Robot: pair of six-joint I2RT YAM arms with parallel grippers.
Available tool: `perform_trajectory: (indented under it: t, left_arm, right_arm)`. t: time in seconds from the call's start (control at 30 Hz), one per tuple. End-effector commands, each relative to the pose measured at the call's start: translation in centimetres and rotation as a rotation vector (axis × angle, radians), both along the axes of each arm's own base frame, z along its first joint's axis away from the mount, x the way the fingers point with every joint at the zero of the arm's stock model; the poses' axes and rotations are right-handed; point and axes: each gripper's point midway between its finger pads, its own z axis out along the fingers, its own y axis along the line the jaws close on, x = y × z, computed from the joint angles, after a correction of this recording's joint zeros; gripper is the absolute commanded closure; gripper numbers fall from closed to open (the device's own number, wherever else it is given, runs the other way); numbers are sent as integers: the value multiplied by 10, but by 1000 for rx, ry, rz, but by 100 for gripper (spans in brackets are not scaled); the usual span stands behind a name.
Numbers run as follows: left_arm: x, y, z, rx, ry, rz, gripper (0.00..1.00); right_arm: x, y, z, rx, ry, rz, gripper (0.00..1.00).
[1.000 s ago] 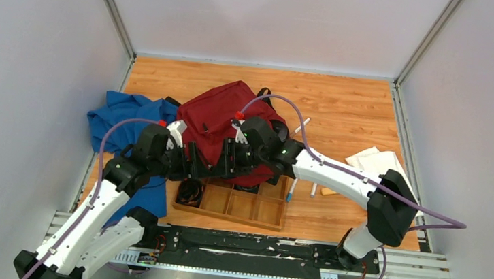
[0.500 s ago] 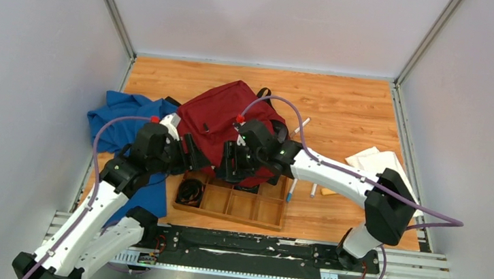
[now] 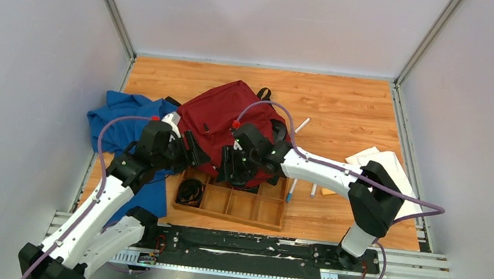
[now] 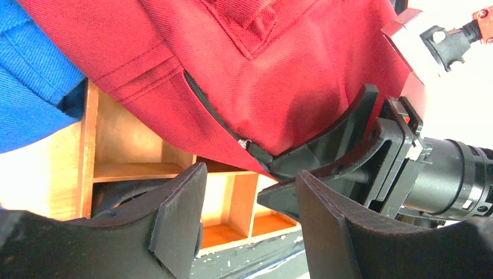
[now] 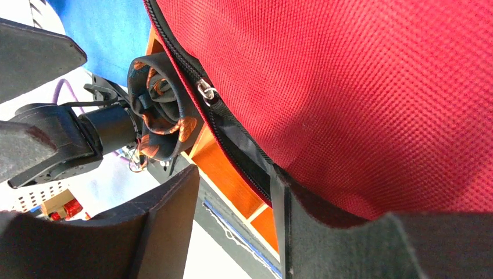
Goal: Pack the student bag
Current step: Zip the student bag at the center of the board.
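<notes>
The dark red student bag (image 3: 222, 117) lies mid-table, its near edge lifted over the wooden tray. It fills the top of the left wrist view (image 4: 273, 70) and the right wrist view (image 5: 360, 87), where its black zipper and metal pull (image 5: 205, 91) show. My right gripper (image 3: 227, 165) (image 5: 235, 174) is open at the bag's near edge, one finger (image 5: 325, 232) pressed under the fabric beside the zipper. My left gripper (image 3: 196, 154) (image 4: 251, 174) is open and empty, just left of the right gripper's fingers (image 4: 325, 157), below the bag's edge.
A compartmented wooden tray (image 3: 251, 212) sits under the grippers, a dark rolled item (image 3: 190, 192) (image 5: 163, 113) in its left cell. A blue cloth (image 3: 119, 124) lies left of the bag. Pens (image 3: 292, 188) and white papers (image 3: 385, 165) lie to the right.
My left gripper has shifted slightly farther up the table, away from the right gripper. My right gripper has shifted down and slightly nearer, still at the bag's edge.
</notes>
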Motion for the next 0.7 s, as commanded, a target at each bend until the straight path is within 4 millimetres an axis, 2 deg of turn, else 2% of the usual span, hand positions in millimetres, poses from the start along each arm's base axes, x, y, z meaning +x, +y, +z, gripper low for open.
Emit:
perform_trajectory:
  t: [0.0,0.67]
  left_arm:
    - [6,2,-1,-13,-19,17,37]
    - [4,1,-6,-22,-12,19,38]
  right_arm:
    - [0,9,4,33,3,8,48]
    - [11,30,37,221,-27,-7,50]
